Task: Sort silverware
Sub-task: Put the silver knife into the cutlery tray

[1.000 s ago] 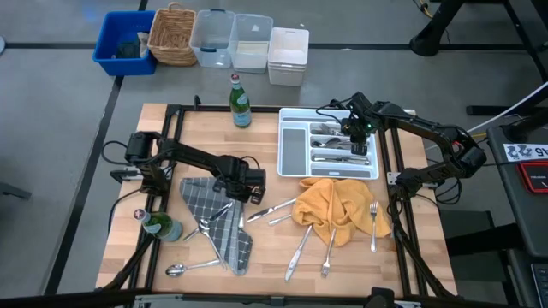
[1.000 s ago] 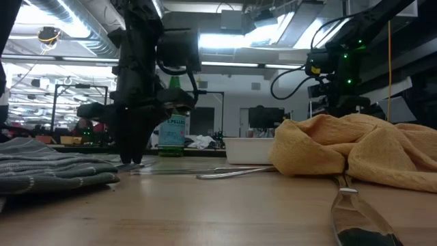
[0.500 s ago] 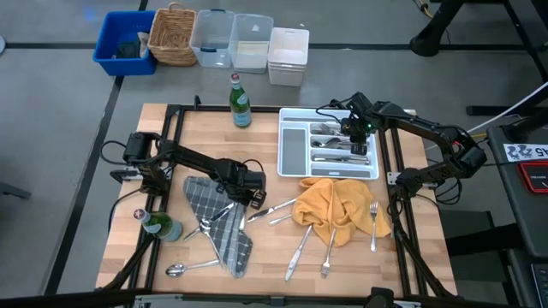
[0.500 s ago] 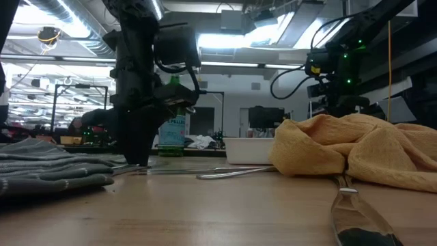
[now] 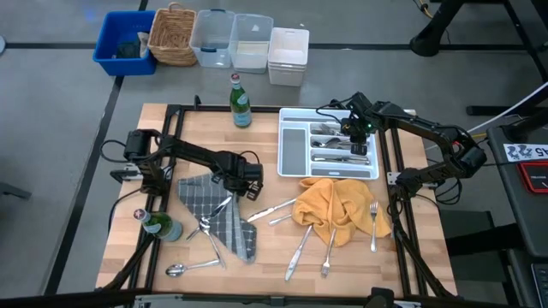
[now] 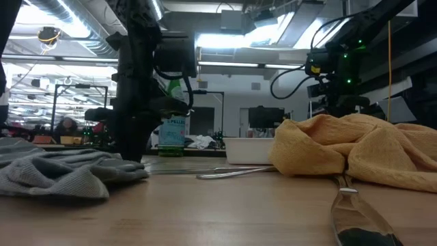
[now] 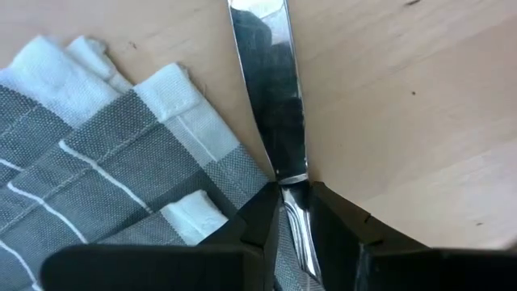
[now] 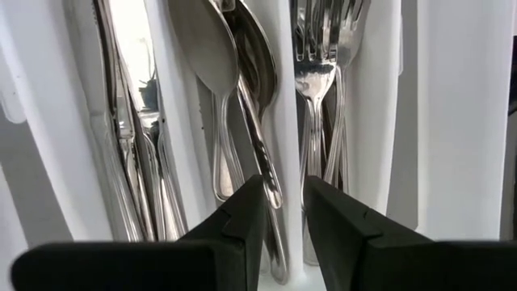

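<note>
My left gripper (image 5: 237, 182) points down at the table's middle left, shut on a silver knife (image 7: 266, 89) beside the grey plaid cloth (image 5: 214, 218); it also shows in the low view (image 6: 133, 154). The knife's blade lies on the wood. More silverware lies loose: a fork (image 5: 373, 227), pieces (image 5: 300, 248) under the yellow cloth (image 5: 338, 205), and a spoon (image 5: 188, 268). My right gripper (image 5: 355, 141) hovers over the white tray (image 5: 330, 111), narrowly open and holding nothing, above the wall between the spoons (image 8: 202, 65) and the forks (image 8: 323, 73). My left gripper pinches the knife where blade meets handle (image 7: 284, 179) between its two fingers. The fingers come from above and lie across the knife. The blade (image 7: 262, 73) rests flat on the wood, and the handle runs back under the gripper, hidden, beside the cloth's hem (image 7: 190, 121).
Two green bottles stand on the table, one at the far edge (image 5: 241, 101) and one near the left edge (image 5: 160, 224). Two more pieces (image 5: 274, 210) lie between the cloths. Bins and a basket (image 5: 171, 34) sit beyond the table.
My left gripper has moved toward the table's far left and rolled a little at the wrist, still shut on the knife. The grey cloth has bunched up from lying flat, its near end drawn in. My right gripper has kept still.
</note>
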`<action>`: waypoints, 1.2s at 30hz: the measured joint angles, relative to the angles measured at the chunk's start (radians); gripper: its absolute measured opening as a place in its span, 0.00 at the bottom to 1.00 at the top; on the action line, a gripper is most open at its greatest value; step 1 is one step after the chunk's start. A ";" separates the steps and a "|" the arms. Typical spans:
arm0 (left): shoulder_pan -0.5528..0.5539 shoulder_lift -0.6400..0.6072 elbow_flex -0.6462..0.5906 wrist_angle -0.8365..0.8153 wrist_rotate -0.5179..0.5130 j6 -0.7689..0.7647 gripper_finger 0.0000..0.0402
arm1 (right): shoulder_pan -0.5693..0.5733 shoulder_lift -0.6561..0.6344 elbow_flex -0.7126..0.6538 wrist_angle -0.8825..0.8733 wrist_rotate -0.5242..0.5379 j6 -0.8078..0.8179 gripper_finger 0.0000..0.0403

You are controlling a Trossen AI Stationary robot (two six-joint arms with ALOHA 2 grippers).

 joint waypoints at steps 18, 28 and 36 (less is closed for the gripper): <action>-0.034 -0.005 0.009 0.086 -0.025 0.030 0.15 | 0.000 0.000 0.000 0.000 0.000 0.053 0.24; -0.079 0.003 0.018 0.092 -0.031 0.081 0.15 | 0.000 0.000 0.000 0.000 0.000 0.053 0.24; -0.107 0.037 0.016 0.098 -0.028 0.239 0.15 | 0.000 0.000 0.000 0.000 0.000 0.053 0.24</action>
